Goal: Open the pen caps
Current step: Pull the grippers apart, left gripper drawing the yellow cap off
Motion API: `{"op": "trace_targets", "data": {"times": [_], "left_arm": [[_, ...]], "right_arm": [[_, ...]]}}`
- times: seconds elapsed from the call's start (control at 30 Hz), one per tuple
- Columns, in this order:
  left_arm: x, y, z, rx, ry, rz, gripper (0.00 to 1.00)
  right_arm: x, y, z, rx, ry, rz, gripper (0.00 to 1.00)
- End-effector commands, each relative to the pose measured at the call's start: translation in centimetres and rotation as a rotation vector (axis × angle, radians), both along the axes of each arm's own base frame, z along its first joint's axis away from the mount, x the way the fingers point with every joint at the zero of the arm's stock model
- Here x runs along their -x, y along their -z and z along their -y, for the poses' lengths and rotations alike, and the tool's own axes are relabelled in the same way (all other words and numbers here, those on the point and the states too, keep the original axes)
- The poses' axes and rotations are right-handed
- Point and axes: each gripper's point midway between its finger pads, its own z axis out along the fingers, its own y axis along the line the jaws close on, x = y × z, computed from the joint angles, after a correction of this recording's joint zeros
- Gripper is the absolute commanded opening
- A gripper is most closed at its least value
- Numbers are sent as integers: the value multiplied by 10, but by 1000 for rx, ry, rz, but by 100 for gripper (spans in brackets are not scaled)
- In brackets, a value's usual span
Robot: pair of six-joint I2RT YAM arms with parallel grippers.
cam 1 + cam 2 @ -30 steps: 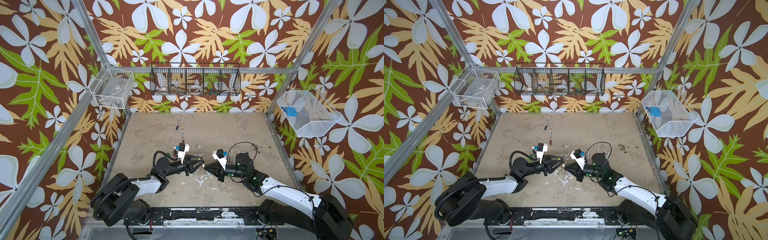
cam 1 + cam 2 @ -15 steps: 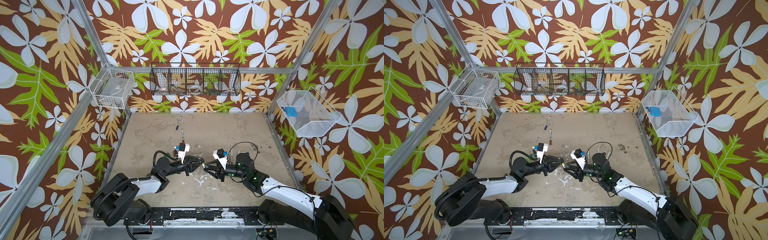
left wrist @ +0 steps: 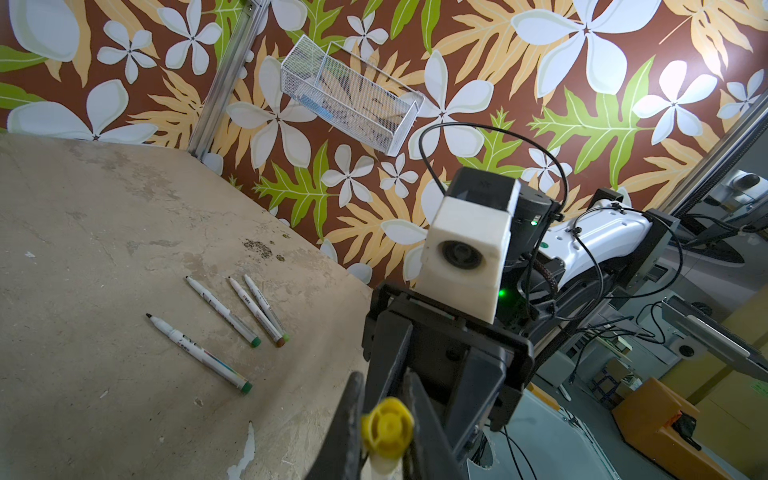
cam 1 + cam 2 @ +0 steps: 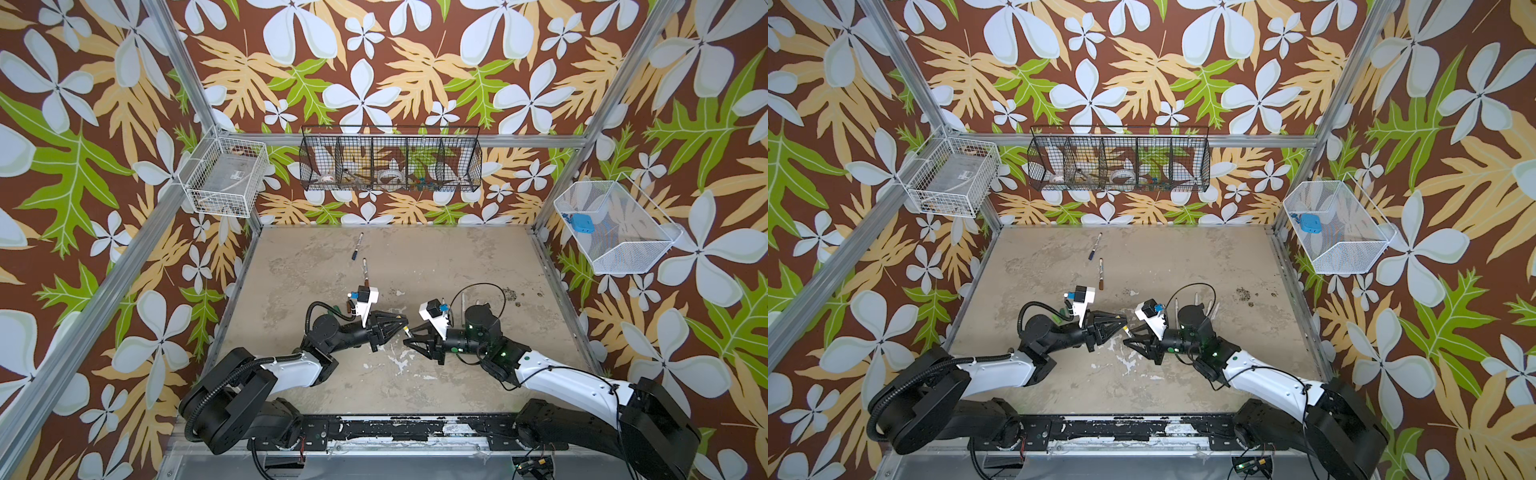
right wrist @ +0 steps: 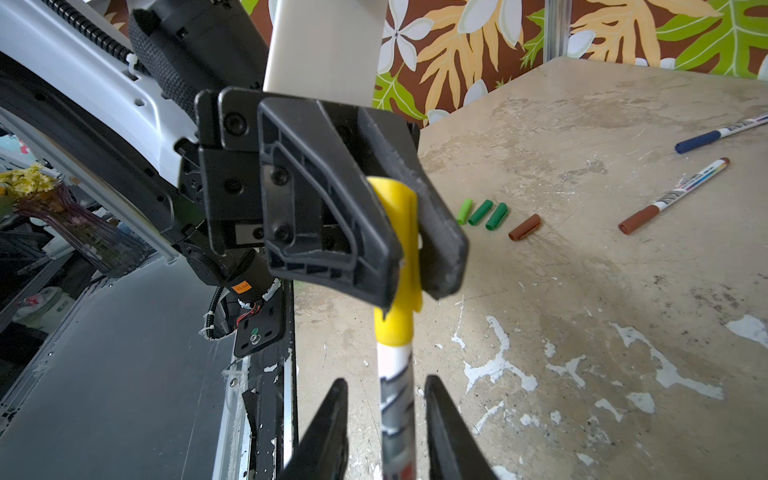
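A white marker (image 5: 397,399) with a yellow pen cap (image 5: 399,232) hangs level between the two arms at the table's front middle. My left gripper (image 3: 385,409) is shut on that yellow cap (image 3: 387,428). My right gripper (image 5: 385,380) is open, its fingers standing either side of the barrel with a gap on both sides. In both top views the left gripper (image 4: 400,326) and right gripper (image 4: 410,337) nearly meet tip to tip. Loose pen caps lie behind the left arm: light green (image 5: 464,211), two green (image 5: 481,212), brown (image 5: 525,227).
A blue-capped marker (image 4: 357,246) and a brown-capped marker (image 4: 365,270) lie toward the back of the table (image 4: 457,257), just left of centre. Several uncapped markers (image 3: 222,311) lie by the right arm. Wire baskets (image 4: 390,164) hang on the walls.
The left jaws have closed onto the yellow cap, and the right jaws have come apart off the barrel. Both arms have hardly shifted.
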Motion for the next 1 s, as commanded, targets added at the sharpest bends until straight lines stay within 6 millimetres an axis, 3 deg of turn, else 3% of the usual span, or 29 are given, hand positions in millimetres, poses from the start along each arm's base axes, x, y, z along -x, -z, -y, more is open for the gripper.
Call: {"op": "trace_targets", "data": {"times": [0.0, 0.47, 0.73, 0.97], "left_arm": [[5, -11, -1, 25, 14, 51, 7], [3, -9, -2, 26, -1, 41, 4], [-2, -11, -9, 54, -50, 21, 1], [-17, -14, -34, 142, -133, -49, 0]], "right_arm": [[3, -4, -4, -9, -24, 10, 27], [2, -4, -3, -3, -15, 22, 0], [3, -2, -4, 5, -16, 22, 0], [-7, 6, -3, 58, 53, 42, 0]]}}
